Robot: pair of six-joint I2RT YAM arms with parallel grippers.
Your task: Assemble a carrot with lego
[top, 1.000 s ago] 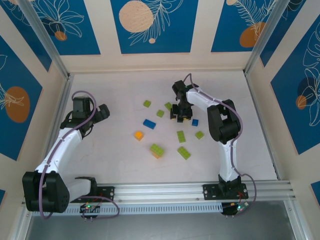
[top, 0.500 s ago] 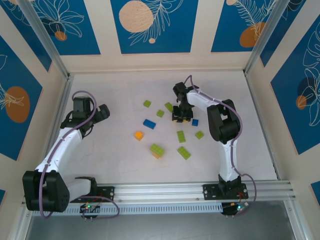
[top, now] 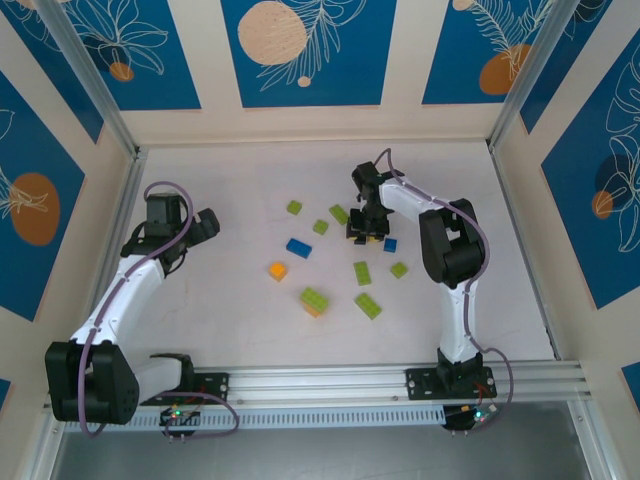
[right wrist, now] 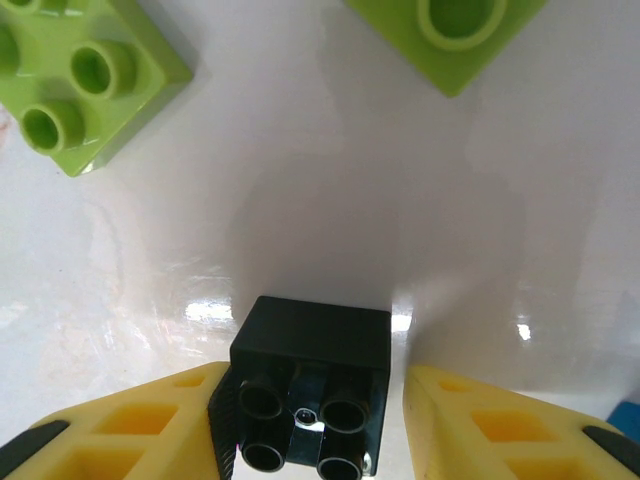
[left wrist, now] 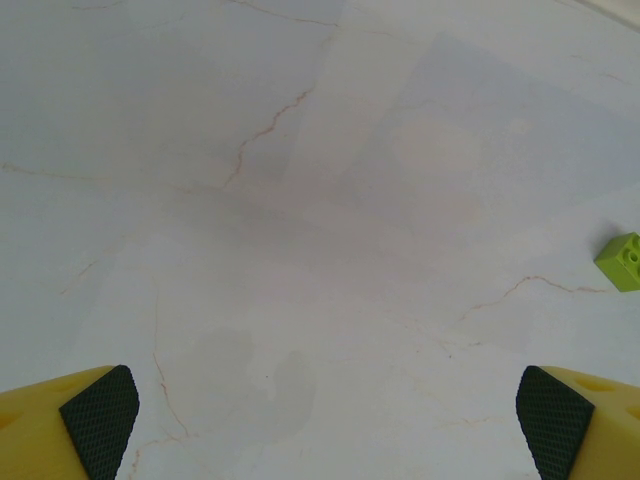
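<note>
The white table (top: 230, 180) is the biggest thing, with a wall round it. The left arm (top: 125, 285) bends over the left side, well away from the bricks. The right arm (top: 440, 250) reaches in to the middle of the table. The left gripper (left wrist: 320, 430) is spread wide over bare table, with one lime green brick (left wrist: 622, 260) off to its right. The right gripper (right wrist: 315, 400) is down low with a tiny black brick (right wrist: 310, 350) between its yellow fingers (right wrist: 130, 430). One finger touches the brick, but it is too hard to tell if the brick is pinched. Two lime bricks (right wrist: 80, 70) lie just past it. From above, the other lego lies close by in the middle: a blue brick (top: 298, 247), an orange brick (top: 278, 270) and more lime ones (top: 367, 305).
</note>
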